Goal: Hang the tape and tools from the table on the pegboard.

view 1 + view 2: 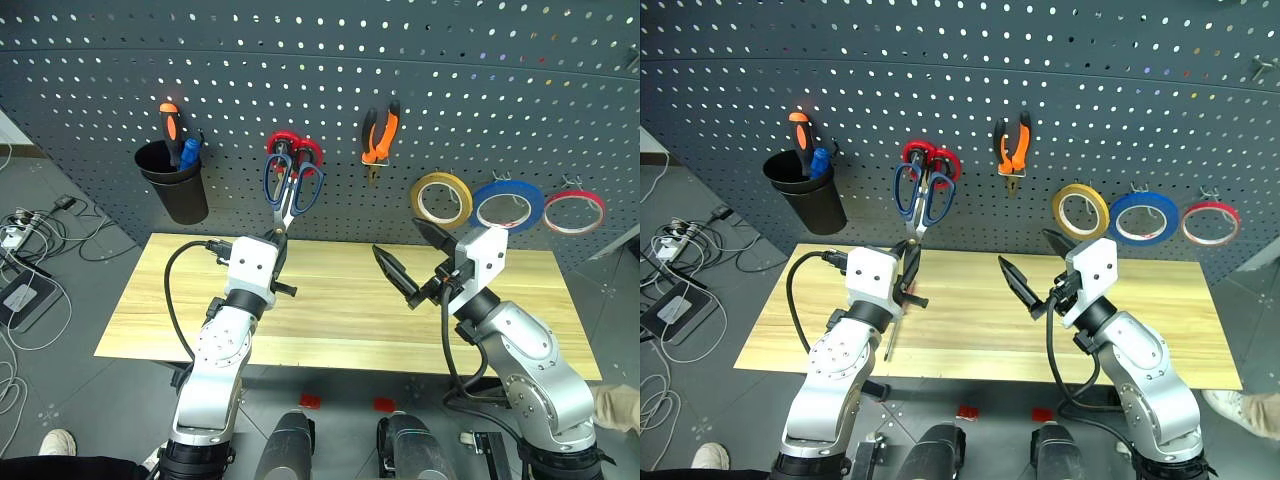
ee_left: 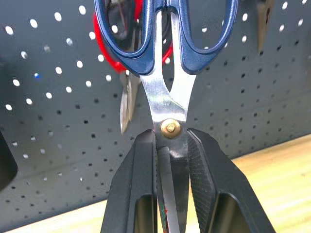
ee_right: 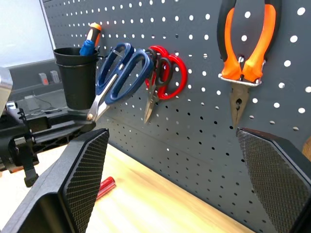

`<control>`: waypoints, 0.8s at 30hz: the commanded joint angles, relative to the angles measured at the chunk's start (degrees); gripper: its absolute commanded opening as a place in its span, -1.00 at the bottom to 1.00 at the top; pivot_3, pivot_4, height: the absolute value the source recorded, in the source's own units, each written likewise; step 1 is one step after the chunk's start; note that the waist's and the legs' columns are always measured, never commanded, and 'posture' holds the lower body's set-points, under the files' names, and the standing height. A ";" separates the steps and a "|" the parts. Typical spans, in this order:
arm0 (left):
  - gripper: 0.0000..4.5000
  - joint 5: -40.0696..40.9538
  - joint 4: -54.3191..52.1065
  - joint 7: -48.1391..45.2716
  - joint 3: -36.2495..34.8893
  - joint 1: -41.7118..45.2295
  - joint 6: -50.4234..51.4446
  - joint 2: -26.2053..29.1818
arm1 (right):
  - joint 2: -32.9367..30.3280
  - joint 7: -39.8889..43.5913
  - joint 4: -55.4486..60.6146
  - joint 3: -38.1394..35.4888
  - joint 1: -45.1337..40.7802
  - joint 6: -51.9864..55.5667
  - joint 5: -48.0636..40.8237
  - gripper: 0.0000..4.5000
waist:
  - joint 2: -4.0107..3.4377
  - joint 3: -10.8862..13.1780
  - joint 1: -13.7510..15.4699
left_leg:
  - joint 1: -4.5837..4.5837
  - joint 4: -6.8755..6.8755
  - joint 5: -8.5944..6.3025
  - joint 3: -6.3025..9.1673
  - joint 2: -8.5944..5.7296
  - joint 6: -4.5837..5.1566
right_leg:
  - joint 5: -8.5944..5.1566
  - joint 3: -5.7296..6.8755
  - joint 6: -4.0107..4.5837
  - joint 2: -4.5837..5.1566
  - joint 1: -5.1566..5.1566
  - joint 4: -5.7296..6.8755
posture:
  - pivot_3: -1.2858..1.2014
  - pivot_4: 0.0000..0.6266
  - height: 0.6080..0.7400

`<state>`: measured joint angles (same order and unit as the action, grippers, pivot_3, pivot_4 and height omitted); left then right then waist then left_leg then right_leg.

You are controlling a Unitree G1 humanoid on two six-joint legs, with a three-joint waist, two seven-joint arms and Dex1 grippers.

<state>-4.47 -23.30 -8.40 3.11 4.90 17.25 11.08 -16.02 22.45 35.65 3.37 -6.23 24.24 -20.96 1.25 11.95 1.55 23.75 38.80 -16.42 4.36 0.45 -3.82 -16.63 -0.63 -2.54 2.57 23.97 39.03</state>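
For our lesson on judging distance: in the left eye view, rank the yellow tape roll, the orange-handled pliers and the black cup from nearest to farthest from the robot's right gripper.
1. Yellow tape roll: on the pegboard just above the right gripper.
2. Orange-handled pliers: hung higher, slightly toward the left.
3. Black cup: far off at the pegboard's left end.
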 commanded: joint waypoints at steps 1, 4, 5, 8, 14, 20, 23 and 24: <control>-0.76 0.82 -0.78 -0.92 0.01 0.82 -0.28 0.00 | -0.24 -0.11 1.07 -0.48 -0.68 -0.54 -0.32 1.00 | 0.00 -0.01 0.00 | 0.00 0.00 0.00 0.00 0.00 0.00 | 0.00 0.00 0.00 0.00 0.00 0.00 | 0.13 -0.48 1.00; -0.76 0.70 0.07 -1.12 -0.30 1.35 -0.31 0.12 | -0.17 -0.04 0.82 -0.18 -0.70 -0.80 -0.18 1.00 | -0.01 -0.02 0.02 | 0.00 0.01 0.00 0.00 0.00 0.00 | 0.00 -0.01 0.00 0.00 0.00 0.01 | 0.14 -0.49 1.00; -0.76 0.66 0.19 -1.16 -0.44 1.49 -0.30 0.12 | -0.15 -0.02 0.78 -0.16 -0.69 -0.84 -0.17 1.00 | 0.00 -0.04 0.02 | 0.00 0.01 0.00 0.00 0.00 0.00 | 0.00 0.00 0.00 0.00 0.00 0.01 | 0.14 -0.49 1.00; -0.30 0.62 0.59 -1.22 -0.93 1.75 -0.72 0.32 | -0.34 0.37 0.43 -0.19 -0.38 -1.30 -0.09 1.00 | -0.01 -0.11 0.03 | 0.00 0.03 0.00 0.00 0.00 0.00 | 0.00 -0.01 0.00 0.00 0.00 0.02 | 0.14 -0.49 1.00; 0.49 0.59 0.40 -1.33 -1.25 0.83 -1.30 0.40 | -0.82 0.78 0.04 -0.37 -0.02 -1.86 0.08 1.00 | -0.01 -0.33 0.02 | -0.02 0.02 -0.01 -0.02 0.00 0.01 | 0.00 -0.02 0.00 0.00 0.00 0.02 | 0.14 -0.47 1.00; 0.98 0.12 1.68 -0.96 -2.24 0.03 -1.29 0.79 | -1.25 1.55 0.00 -0.33 0.64 -1.80 -0.21 1.00 | -0.02 -0.35 0.06 | -0.06 0.03 -0.01 -0.02 0.00 0.02 | 0.00 -0.02 0.00 0.00 -0.06 0.02 | 0.14 -0.42 1.00; 0.98 0.01 2.46 -0.57 -3.31 -0.22 -0.89 1.29 | -1.64 2.43 0.30 -0.49 0.74 -1.25 -1.14 1.00 | -0.02 -0.34 0.05 | -0.29 0.01 -0.05 -0.02 0.00 0.09 | 0.00 -0.03 0.01 0.00 -0.30 -0.02 | 0.14 -0.38 1.00; 0.98 -0.02 2.58 -0.39 -3.68 -0.46 -0.69 1.39 | -1.87 2.84 0.51 -0.58 0.82 -0.96 -1.65 1.00 | -0.02 -0.34 0.05 | -0.43 -0.02 -0.08 -0.02 0.00 0.13 | -0.01 -0.02 0.01 0.00 -0.45 -0.05 | 0.14 -0.36 1.00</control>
<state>-4.48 -19.75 -9.37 0.82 4.87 17.01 11.89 -17.42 24.23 34.57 3.46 -5.50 23.98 -21.24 1.23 11.61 1.61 23.19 38.76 -16.53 4.34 0.45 -3.62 -16.64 -0.66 -2.52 2.57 23.40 38.96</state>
